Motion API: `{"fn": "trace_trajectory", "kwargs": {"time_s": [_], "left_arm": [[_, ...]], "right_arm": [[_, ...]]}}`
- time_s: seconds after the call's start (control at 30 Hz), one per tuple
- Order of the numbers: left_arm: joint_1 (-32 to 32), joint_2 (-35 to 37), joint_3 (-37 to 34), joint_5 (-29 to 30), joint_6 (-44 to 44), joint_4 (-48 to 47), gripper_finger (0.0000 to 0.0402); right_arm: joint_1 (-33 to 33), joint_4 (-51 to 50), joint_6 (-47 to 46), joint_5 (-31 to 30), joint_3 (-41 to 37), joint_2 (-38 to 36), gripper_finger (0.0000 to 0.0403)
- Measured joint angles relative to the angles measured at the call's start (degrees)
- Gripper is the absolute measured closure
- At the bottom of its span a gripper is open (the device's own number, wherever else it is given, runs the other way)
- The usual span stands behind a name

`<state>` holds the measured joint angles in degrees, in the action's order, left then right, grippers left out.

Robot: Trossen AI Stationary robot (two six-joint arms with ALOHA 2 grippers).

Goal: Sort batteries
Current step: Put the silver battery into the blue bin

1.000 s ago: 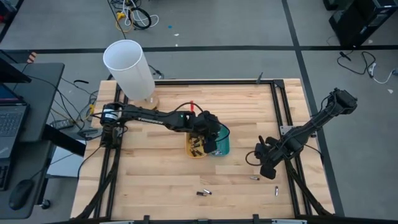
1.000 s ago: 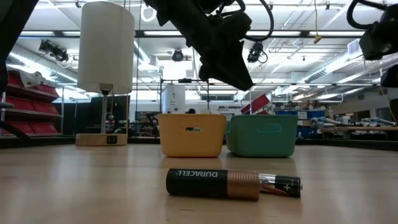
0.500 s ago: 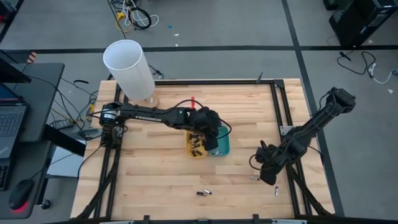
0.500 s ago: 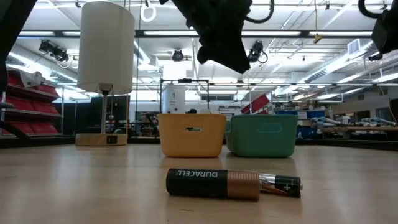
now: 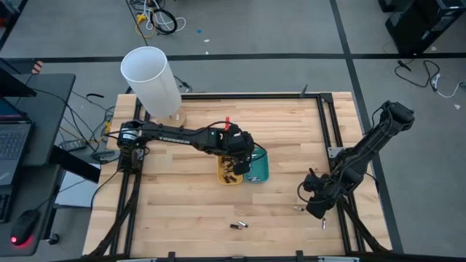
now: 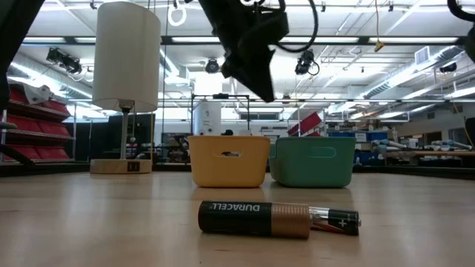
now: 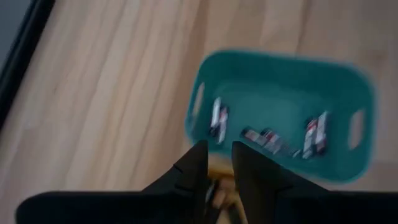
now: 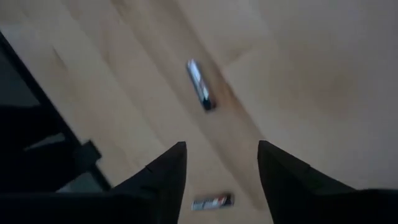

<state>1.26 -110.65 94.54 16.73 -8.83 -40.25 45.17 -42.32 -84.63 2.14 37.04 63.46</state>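
Both arms have shifted over the pale wooden table (image 5: 182, 211): the left arm has drawn back slightly toward the yellow side of the paired trays, and the right arm has dropped lower toward the table's front right corner.

Left gripper (image 5: 240, 161) hangs above the yellow rectangular plastic tray (image 5: 227, 175) and the teal rectangular plastic tray (image 7: 283, 118), which stand touching side by side at mid-table. Its fingers (image 7: 194, 168) stand nearly together with only a narrow gap, and nothing is visibly held. Several small cylindrical batteries lie inside the teal tray (image 7: 264, 138), and more lie in the yellow tray (image 5: 230, 172).

Right gripper (image 8: 221, 168) is partly open and empty, poised over two loose cells near the right front edge, a slim silvery battery (image 8: 199, 84) and a dark battery (image 8: 211, 201).

Two further cells, a black-and-copper battery (image 6: 254, 219) with a slimmer battery (image 6: 334, 220) behind it, lie unsorted at the front centre.

Step in hand, by judgement: the left arm has just finished a drop, the right is approaching a pick. Next the right gripper must lower astride one cell, aligned across its length, and close.
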Motion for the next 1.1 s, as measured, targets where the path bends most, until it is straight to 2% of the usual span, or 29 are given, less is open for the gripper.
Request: {"fn": "trace_trajectory", "kwargs": {"time_s": [0.17, 0.33, 0.43, 0.57, 0.73, 0.97, 1.1], "left_arm": [[0.06, 0.00, 0.06, 4.05, 1.23, -3.47, 0.0334], [0.15, -0.02, 2.25, 5.58, 2.44, -4.08, 0.0355], [0.42, -0.02, 4.30, 5.54, 2.51, -8.00, 0.0371], [1.53, 0.85, 4.44, 2.62, 3.99, -10.92, 0.0392], [4.11, 3.37, 1.22, -0.65, 3.45, -9.40, 0.0385], [8.97, 7.81, -4.53, -1.35, -0.23, -8.93, 0.0383], [12.11, 9.90, -6.45, -1.39, -2.02, -9.74, 0.0386]], "right_arm": [[0.19, 0.48, -1.52, 5.32, 0.00, 0.00, 0.0203], [0.20, 0.70, -4.59, 5.22, 0.00, 0.00, 0.0203], [0.40, 2.39, -6.85, 6.03, 0.00, 0.00, 0.0201], [0.61, 2.59, -19.27, 6.55, 0.02, 0.00, 0.0201], [0.56, 2.84, -29.14, 7.32, 0.00, 0.01, 0.0202], [0.75, 4.16, -35.35, 7.93, 0.00, 0.59, 0.0203], [2.62, 5.04, -37.39, 10.66, 0.00, 3.18, 0.0203]]}}
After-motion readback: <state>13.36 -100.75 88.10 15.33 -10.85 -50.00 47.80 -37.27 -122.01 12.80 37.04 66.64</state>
